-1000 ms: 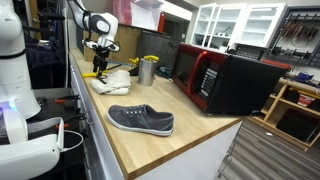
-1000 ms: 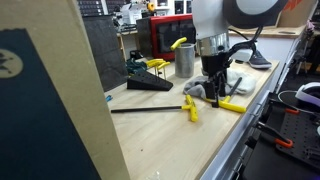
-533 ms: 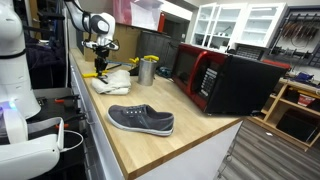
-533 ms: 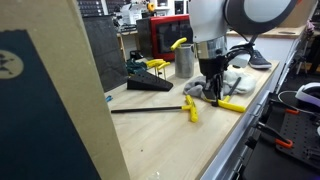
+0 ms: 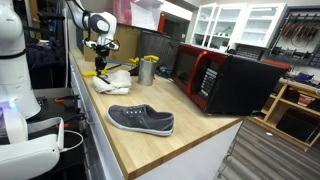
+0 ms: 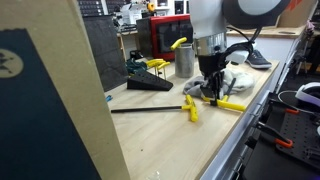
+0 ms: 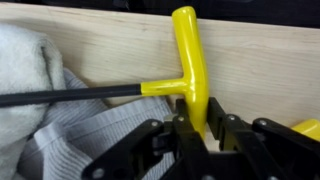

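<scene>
In the wrist view a yellow T-handle tool [image 7: 190,55] lies on the wooden counter [image 7: 265,60]. Its black shaft [image 7: 70,95] runs left over a grey cloth [image 7: 55,140]. My gripper [image 7: 198,125] is shut on the yellow handle, one black finger pressed to each side. In both exterior views the gripper [image 5: 100,68] [image 6: 212,92] points straight down at the counter beside the cloth [image 5: 112,82], with the yellow handle [image 6: 231,104] sticking out under it.
A second yellow T-handle tool [image 6: 190,108] lies close by with its long shaft on the counter. A metal cup [image 5: 148,70], a red-and-black microwave [image 5: 225,80], a grey shoe [image 5: 141,119] and a black wedge [image 6: 150,85] also sit on the counter.
The jaws have closed from wide open onto the yellow handle. The arm has barely moved.
</scene>
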`<state>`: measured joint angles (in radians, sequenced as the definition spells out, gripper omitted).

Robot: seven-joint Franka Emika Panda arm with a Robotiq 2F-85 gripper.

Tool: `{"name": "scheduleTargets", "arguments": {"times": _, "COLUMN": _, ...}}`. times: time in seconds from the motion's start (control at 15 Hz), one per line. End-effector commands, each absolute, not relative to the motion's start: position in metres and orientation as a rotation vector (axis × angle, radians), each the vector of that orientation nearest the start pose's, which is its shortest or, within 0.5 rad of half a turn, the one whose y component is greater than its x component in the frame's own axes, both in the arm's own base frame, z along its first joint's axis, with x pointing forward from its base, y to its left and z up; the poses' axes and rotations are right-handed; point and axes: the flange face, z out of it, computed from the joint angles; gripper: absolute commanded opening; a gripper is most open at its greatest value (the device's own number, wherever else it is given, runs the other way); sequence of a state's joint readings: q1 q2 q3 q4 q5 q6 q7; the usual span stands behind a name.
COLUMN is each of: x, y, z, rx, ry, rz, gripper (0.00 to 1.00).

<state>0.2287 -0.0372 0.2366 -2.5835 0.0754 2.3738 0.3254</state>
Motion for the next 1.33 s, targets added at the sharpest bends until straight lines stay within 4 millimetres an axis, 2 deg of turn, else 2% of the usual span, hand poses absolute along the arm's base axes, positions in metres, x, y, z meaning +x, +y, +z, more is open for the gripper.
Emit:
{"name": "scheduleTargets", "arguments": {"times": 0.0, "x": 0.382, "y": 0.171, "z": 0.294, "rx": -3.005, "ry": -0.002, "rz": 0.215, "gripper": 0.06}}
{"name": "scheduleTargets", "arguments": {"times": 0.33, "x": 0.392, "y": 0.123, "z": 0.334, "rx": -2.786, "ry": 0.228, "rz": 0.117, "gripper": 0.06}}
{"name": "scheduleTargets", "arguments": {"times": 0.47, "x": 0.394, "y": 0.106, "z": 0.345, "rx": -2.753, "ry": 0.276, "rz": 0.086, "gripper": 0.06}}
{"name": "scheduleTargets", "arguments": {"times": 0.6, "x": 0.394, "y": 0.100, "z": 0.349, "rx": -2.765, "ry": 0.274, "rz": 0.085, "gripper": 0.06}}
{"name": "scheduleTargets", "arguments": {"times": 0.67, "x": 0.395, "y": 0.102, "z": 0.348, "rx": -2.773, "ry": 0.255, "rz": 0.098, "gripper": 0.42}}
{"name": "scheduleTargets", "arguments": {"times": 0.73, "x": 0.396, "y": 0.108, "z": 0.344, "rx": -2.784, "ry": 0.223, "rz": 0.123, "gripper": 0.53}}
{"name": "scheduleTargets", "arguments": {"times": 0.87, "x": 0.396, "y": 0.122, "z": 0.334, "rx": -2.803, "ry": 0.174, "rz": 0.185, "gripper": 0.65}}
{"name": "scheduleTargets", "arguments": {"times": 1.13, "x": 0.394, "y": 0.144, "z": 0.318, "rx": -2.838, "ry": 0.124, "rz": 0.304, "gripper": 0.96}}
{"name": "scheduleTargets", "arguments": {"times": 1.2, "x": 0.394, "y": 0.147, "z": 0.316, "rx": -2.858, "ry": 0.097, "rz": 0.322, "gripper": 1.00}}
{"name": "scheduleTargets", "arguments": {"times": 1.27, "x": 0.395, "y": 0.150, "z": 0.314, "rx": -2.879, "ry": 0.066, "rz": 0.338, "gripper": 1.00}}
